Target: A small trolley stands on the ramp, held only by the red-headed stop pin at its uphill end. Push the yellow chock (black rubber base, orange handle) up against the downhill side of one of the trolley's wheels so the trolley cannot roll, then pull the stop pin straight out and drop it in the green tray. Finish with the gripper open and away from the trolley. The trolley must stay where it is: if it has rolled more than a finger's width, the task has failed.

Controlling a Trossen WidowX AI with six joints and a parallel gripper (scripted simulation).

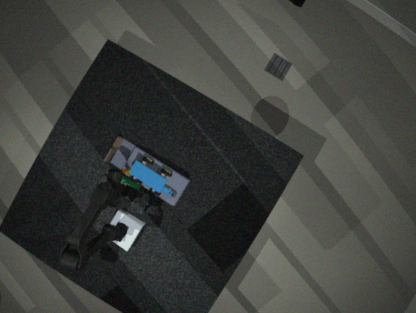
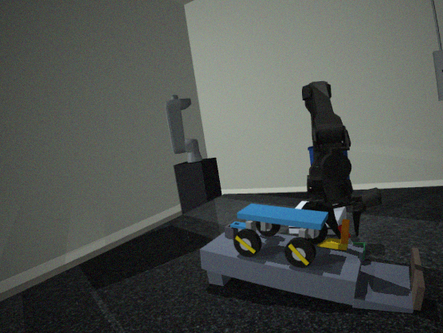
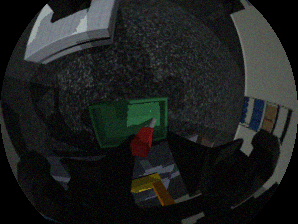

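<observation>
Wrist cam only: red-headed stop pin (image 3: 141,141) at near edge of oblong green tray (image 3: 128,120), black parallel-jaw gripper (image 3: 148,163) half spread, holding nothing. Ext. view: yellow chock w/ orange handle (image 2: 339,238) against blue-decked trolley's (image 2: 284,215) downhill wheel on grey ramp (image 2: 279,271).
</observation>
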